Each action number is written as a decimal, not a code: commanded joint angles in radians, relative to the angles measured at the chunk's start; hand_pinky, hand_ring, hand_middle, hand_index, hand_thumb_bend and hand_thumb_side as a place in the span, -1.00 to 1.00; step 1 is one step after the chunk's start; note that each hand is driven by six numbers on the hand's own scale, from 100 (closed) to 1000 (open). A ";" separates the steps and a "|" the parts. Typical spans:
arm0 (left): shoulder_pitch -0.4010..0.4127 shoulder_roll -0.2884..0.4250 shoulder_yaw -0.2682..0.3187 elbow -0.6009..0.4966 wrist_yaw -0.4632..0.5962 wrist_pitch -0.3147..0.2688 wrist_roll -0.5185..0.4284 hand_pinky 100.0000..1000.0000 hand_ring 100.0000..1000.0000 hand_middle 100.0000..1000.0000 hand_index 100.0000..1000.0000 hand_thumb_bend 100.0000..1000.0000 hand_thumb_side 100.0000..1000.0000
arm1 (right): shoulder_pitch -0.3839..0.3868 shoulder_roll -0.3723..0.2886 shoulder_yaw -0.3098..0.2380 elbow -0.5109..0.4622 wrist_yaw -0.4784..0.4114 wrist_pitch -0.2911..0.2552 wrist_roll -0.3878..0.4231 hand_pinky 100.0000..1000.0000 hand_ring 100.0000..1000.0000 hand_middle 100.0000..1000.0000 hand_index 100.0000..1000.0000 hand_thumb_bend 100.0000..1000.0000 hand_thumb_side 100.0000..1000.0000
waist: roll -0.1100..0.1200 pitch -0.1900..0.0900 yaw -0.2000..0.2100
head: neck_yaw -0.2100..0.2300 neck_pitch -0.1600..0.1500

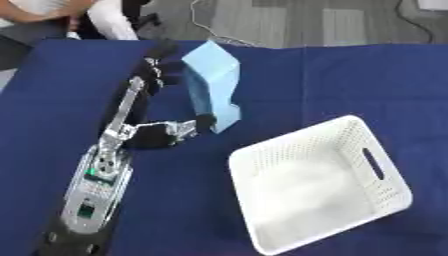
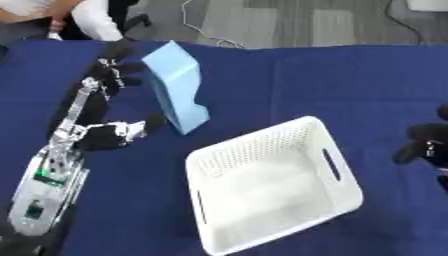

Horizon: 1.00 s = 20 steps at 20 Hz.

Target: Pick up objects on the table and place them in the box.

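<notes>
One object is in play: a light blue box-shaped pack [image 1: 212, 85], seen against the blue tabletop [image 1: 350, 80] toward its far left part. The left hand [image 1: 157, 75] is open beside it, not yet grasping it: dark fingers [image 1: 156, 67] are spread just left of the pack, and the thumb [image 1: 203, 123] is near its lower near corner. Whether the pack's lowest corner touches the cloth cannot be told.

The white basket [image 1: 385, 165] sits on the near right part of the tabletop, turned a little askew, with its open mouth up and nothing visible inside. It is near the pack but apart from it, so the arm, it seems, must carry the pack to the right and toward the near edge before release.

The right hand [image 2: 424, 142] shows only at the right edge in the right eye view; it touches nothing, and its fingers cannot be judged.
</notes>
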 commanded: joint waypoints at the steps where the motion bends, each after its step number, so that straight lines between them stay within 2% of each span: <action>1: -0.014 -0.002 -0.009 -0.002 -0.021 -0.014 -0.003 0.47 0.63 0.78 1.00 0.41 -0.37 | -0.013 -0.020 -0.009 -0.014 -0.005 -0.131 0.127 0.38 0.66 0.78 0.84 -1.00 0.53 | 0.001 -0.020 -0.001 | -0.007 0.001; 9: -0.009 -0.009 -0.011 0.008 -0.055 -0.027 -0.005 0.47 0.62 0.77 1.00 0.42 -0.34 | -0.015 -0.021 -0.012 -0.014 -0.007 -0.132 0.127 0.38 0.66 0.78 0.83 -1.00 0.53 | 0.002 -0.018 -0.002 | -0.008 0.010; 20: 0.020 -0.017 0.005 0.017 -0.170 -0.055 0.045 0.42 0.57 0.72 0.97 0.44 -0.32 | -0.019 -0.019 -0.019 -0.014 -0.008 -0.136 0.127 0.38 0.65 0.77 0.82 -1.00 0.53 | -0.001 -0.011 -0.002 | -0.010 0.022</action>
